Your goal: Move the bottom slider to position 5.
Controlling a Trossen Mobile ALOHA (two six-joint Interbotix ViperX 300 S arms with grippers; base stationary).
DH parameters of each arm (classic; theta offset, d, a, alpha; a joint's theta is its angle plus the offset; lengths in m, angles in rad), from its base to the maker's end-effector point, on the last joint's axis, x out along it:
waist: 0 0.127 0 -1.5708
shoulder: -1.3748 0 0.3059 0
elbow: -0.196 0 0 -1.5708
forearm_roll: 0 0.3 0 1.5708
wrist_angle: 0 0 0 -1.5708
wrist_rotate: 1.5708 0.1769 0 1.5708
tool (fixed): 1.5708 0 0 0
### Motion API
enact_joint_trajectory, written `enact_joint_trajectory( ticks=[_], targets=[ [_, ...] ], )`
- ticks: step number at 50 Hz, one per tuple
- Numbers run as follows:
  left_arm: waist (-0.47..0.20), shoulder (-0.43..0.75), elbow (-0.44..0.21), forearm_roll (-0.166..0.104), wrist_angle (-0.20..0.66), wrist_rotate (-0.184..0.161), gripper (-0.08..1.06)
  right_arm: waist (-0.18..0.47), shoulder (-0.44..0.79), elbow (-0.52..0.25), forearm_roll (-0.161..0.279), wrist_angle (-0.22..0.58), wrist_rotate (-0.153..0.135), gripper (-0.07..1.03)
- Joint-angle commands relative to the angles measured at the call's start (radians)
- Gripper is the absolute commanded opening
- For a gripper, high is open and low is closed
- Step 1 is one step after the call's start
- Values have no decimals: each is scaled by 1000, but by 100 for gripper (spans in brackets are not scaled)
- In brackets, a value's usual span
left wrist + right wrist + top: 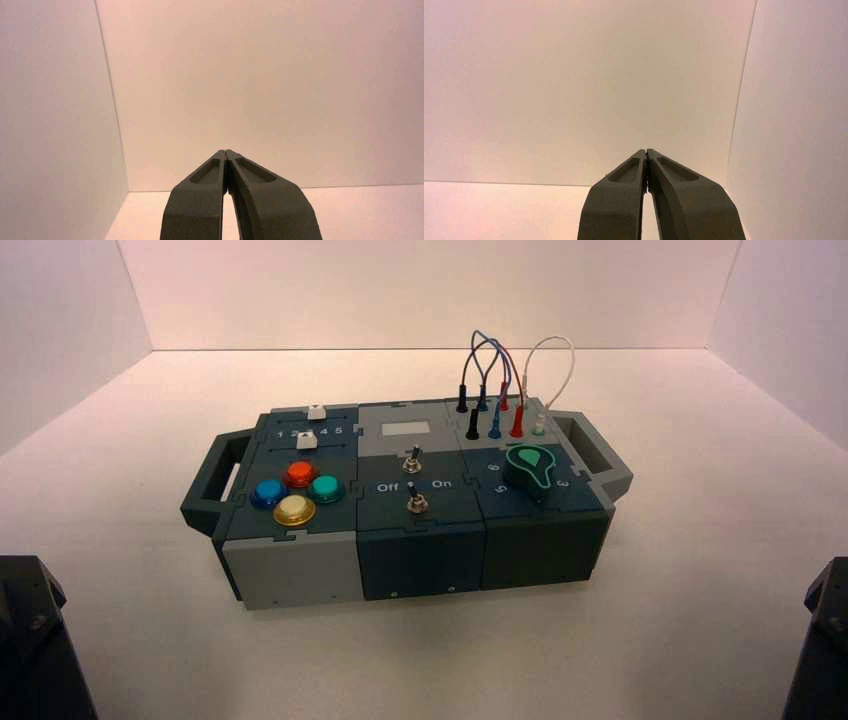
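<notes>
Bottom slider (307, 441): left of centre.
Left fingers (226, 153): tips together, lower centre.
Right fingers (646, 152): likewise.

A lab-like test booth: plain pale walls (430, 295) surround a box of buttons and switches (420, 560).

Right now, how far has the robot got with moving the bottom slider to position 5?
Nothing looks done: the bottom slider's white knob stands apart from the printed 5. Nothing is in hand: the left claw and right claw are shut on nothing, away from the box. Left: reaching that knob and sliding it to 5.
</notes>
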Motion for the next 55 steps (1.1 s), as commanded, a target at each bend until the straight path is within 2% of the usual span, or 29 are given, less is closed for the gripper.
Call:
enact_joint_trajectory(
  ticks=[1, 19, 29, 39, 42, 44, 46, 47, 55],
  targets=[
    [-2, 5, -15, 0, -5, 6, -3, 0, 8, -20, 0, -6, -2, -2],
    [-2, 9, -15, -2, -2, 9, -3, 3, 9, -20, -2, 5, -3, -2],
    [-2, 37, -34, 0, 57, 17, -3, 17, 28, -29, -5, 43, -3, -2],
    [-2, 51, -61, 0, 140, 17, -3, 23, 43, -49, -6, 126, -3, -2],
    [-2, 54, -74, -2, 183, 17, -3, 32, 46, -60, -6, 161, -3, -2],
    [-2, 54, -97, -2, 268, 17, -3, 61, 58, -81, -6, 244, -3, -2],
    [-3, 58, -112, -2, 367, 17, -3, 118, 92, -109, -6, 351, -8, -2],
    [-6, 57, -115, -2, 388, 17, -3, 137, 101, -118, -5, 377, -8, -2],
    [-60, 63, -140, -2, 509, 17, -3, 242, 160, -156, 0, 486, -8, -2]
  ],
)
